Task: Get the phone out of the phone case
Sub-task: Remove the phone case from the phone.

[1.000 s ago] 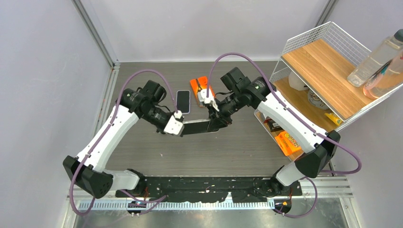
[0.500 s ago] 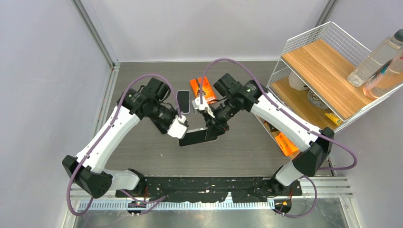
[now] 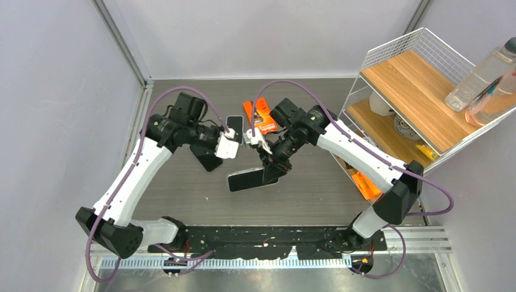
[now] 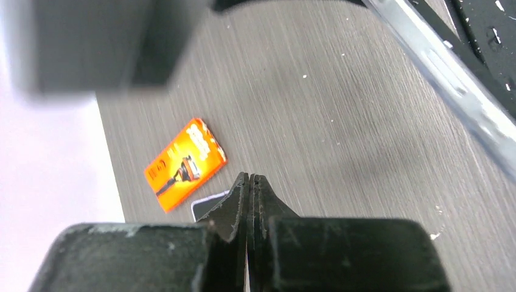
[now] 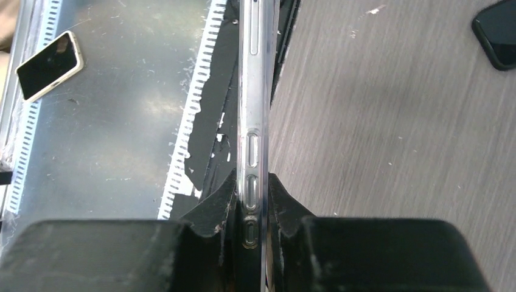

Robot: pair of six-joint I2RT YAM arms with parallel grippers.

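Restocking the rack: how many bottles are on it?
2. One clear bottle lies on the rack's wooden top shelf; a pinkish bottle lies beside it. Lower shelves are partly hidden.

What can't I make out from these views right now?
1. Whether the held phone sits fully in the clear case: the right wrist view shows only the edge in the right claw, and the top view is too small.
2. The second phone: in the top view the left wrist covers its near end. In the left wrist view only a corner shows behind the shut left claw.
3. The grey block, top left of the left wrist view: blurred, too close to identify.
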